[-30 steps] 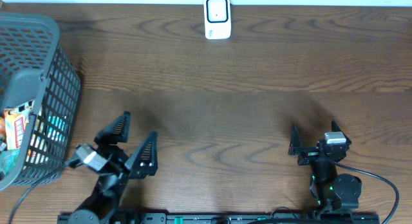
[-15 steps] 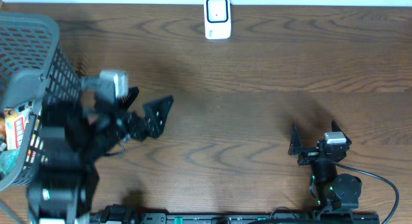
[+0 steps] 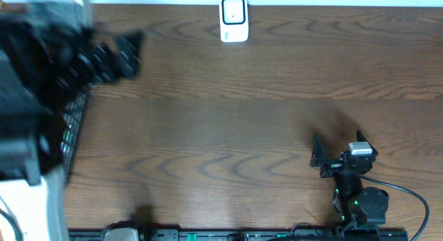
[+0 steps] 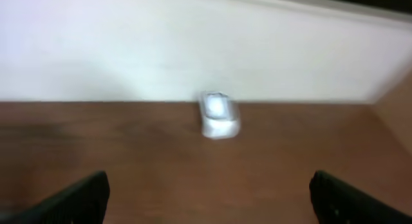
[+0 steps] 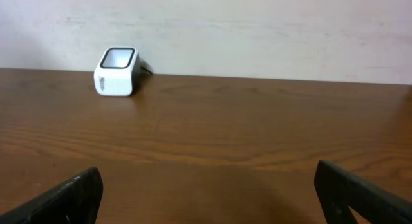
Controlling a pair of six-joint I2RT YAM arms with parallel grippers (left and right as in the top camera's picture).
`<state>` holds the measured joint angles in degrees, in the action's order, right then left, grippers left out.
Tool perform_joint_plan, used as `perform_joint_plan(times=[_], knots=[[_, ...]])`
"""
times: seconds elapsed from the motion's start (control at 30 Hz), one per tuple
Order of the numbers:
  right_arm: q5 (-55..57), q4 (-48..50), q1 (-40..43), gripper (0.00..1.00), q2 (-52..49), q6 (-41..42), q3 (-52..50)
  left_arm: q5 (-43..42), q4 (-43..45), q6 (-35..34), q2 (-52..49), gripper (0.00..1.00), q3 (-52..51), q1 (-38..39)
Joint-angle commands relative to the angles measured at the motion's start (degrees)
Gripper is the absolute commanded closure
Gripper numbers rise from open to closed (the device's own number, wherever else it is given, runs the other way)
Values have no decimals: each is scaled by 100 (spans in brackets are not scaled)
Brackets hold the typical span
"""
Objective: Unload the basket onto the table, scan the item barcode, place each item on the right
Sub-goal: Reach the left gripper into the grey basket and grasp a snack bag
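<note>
The white scanner (image 3: 234,19) was seen standing upright at the far edge of the wooden worktop (image 3: 242,116), close against the pale wall (image 5: 257,24). The left claw (image 4: 215,201) was found well to the left of the scanner and nearly level with it in the overhead view (heavily blurred there). In its own camera its two dark fingers (image 4: 71,201) were spread wide with nothing between them, and the scanner was seen ahead of them across bare wood. The right claw (image 3: 337,138) was held low, well nearer than the scanner and off to its right. Its jaws were likewise spread wide and empty, and the scanner was seen far ahead and to the left in that wrist view. Only a strip of the grey mesh basket (image 3: 75,127) could be seen, far to the left of the scanner, as most of it was covered by the left arm. The item to be scanned could not be made out.
</note>
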<state>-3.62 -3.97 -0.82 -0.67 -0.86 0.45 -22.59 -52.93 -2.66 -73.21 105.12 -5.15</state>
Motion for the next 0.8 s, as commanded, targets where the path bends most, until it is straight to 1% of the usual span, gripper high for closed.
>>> perform_joint_plan(times=[0.0, 0.07, 0.13, 0.23, 0.33, 0.4, 0.6, 0.77], knots=[[24, -13, 13, 1, 35, -4, -13, 883, -841, 155, -1106, 2, 1436, -721], [24, -13, 13, 1, 35, -4, -13, 1088, -1185, 109, -1602, 2, 2011, -1161], [24, -13, 13, 1, 35, -4, -13, 1351, -1237, -11, -1893, 2, 2138, -1574], [24, -13, 13, 1, 35, -4, -13, 1727, -1294, 50, -2122, 3, 2052, -1993], [24, -13, 13, 1, 33, -4, -13, 2514, -1298, 50, -2253, 2, 1915, -2323], [24, -13, 13, 1, 35, -4, -13, 2889, -1303, 48, -2312, 2, 1856, -2524], [24, -13, 13, 1, 35, -4, -13, 3082, -1340, 66, -2535, 2, 1786, -3132], [24, -13, 13, 1, 35, -4, -13, 3724, -1388, 74, -2669, 2, 1283, -3366]])
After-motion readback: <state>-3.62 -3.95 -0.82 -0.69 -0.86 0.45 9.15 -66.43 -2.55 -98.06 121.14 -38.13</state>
